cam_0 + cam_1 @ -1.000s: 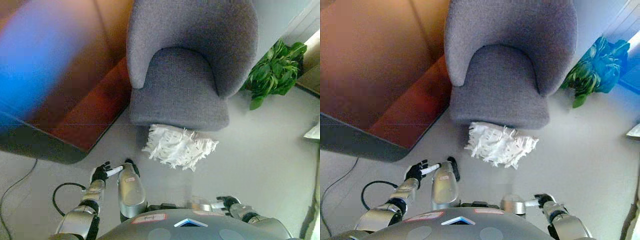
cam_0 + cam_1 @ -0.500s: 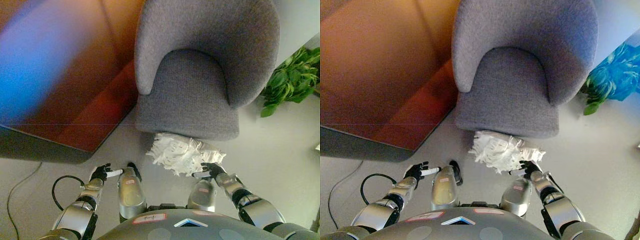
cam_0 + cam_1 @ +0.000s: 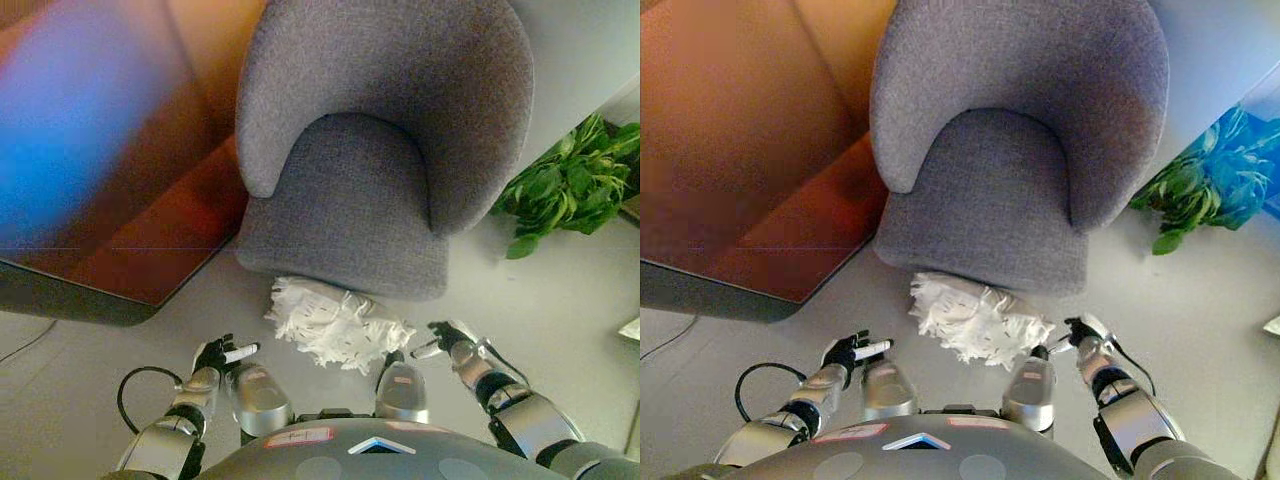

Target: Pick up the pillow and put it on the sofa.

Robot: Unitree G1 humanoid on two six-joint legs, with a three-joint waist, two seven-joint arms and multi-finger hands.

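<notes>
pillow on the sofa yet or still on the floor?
On the floor. The white shaggy pillow lies on the grey floor against the front base of the grey sofa; the seat holds nothing, and neither hand touches it.

1. I am standing in what looks like a living room or lounge, going by the furniture below me.
2. A grey upholstered armchair [image 3: 375, 160] with a curved back stands straight ahead on a plain pale grey floor [image 3: 560, 310].
3. A fluffy white pillow [image 3: 335, 322] lies on that floor against the chair's front edge.
4. To my left is a low reddish-brown wooden table [image 3: 750, 170] with a dark edge.
5. To my right, beside the chair, grows a leafy green houseplant [image 3: 570, 185].
</notes>
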